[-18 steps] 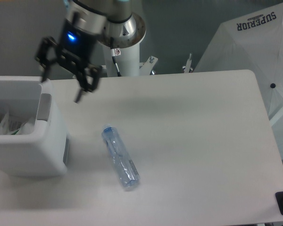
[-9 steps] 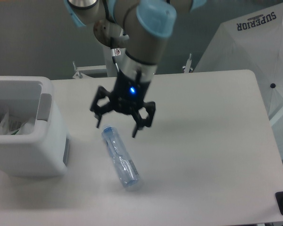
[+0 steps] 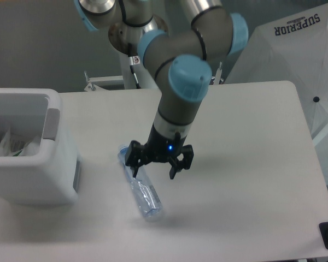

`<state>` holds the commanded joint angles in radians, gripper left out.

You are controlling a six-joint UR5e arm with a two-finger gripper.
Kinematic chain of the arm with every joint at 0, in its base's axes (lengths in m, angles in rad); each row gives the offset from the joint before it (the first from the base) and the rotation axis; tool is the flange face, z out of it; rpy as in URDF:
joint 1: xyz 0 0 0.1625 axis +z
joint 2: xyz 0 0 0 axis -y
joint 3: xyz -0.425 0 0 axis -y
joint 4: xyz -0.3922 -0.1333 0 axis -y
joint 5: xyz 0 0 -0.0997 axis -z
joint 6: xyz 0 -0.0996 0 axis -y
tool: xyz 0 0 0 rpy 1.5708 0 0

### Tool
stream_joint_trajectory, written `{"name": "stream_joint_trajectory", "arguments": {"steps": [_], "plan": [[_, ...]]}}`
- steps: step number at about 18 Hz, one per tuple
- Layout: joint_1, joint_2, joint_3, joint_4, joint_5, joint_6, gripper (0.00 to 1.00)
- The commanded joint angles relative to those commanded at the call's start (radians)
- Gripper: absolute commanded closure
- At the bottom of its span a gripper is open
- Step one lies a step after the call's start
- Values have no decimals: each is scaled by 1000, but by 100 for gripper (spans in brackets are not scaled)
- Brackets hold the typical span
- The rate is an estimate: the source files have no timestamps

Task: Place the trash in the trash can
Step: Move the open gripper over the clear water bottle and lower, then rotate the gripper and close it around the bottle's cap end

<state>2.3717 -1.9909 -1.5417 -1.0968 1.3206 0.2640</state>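
Gripper (image 3: 153,170): fingers spread wide, high over the bottle's upper end, holding nothing.
Bottle (image 3: 142,192): lying on table (image 3: 246,164), lower centre.
Bag (image 3: 8,144): inside bin (image 3: 35,180), left edge.

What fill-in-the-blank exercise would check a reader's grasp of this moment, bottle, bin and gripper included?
1. The clear bottle lies on its ____ on the table.
2. The gripper hovers over the bottle with its jaws ____.
3. The plastic bag lies inside the white ____.
4. The trash can stands at the table's ____ edge in the camera view.

Missing words: side; open; trash can; left
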Motion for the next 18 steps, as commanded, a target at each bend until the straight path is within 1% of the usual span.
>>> {"name": "stream_joint_trajectory", "arguments": {"steps": [2,4,5,12,13,14,16,17,18], "plan": [[-15,-37,23,-24,26,-38,0],[-25,-71,52,-61,48,-78,0],[-29,-86,63,-69,61,-89,0],[-54,-160,104,-71,124,-179,0],[-55,-169,109,-78,137,-184,0],[-60,-180,123,-97,149,-186,0],[-61,-212,172,-188,151,-190,0],[-61,-229,193,-225,151,-192,0],[-63,-239,210,-245,151,-193,0]]}}
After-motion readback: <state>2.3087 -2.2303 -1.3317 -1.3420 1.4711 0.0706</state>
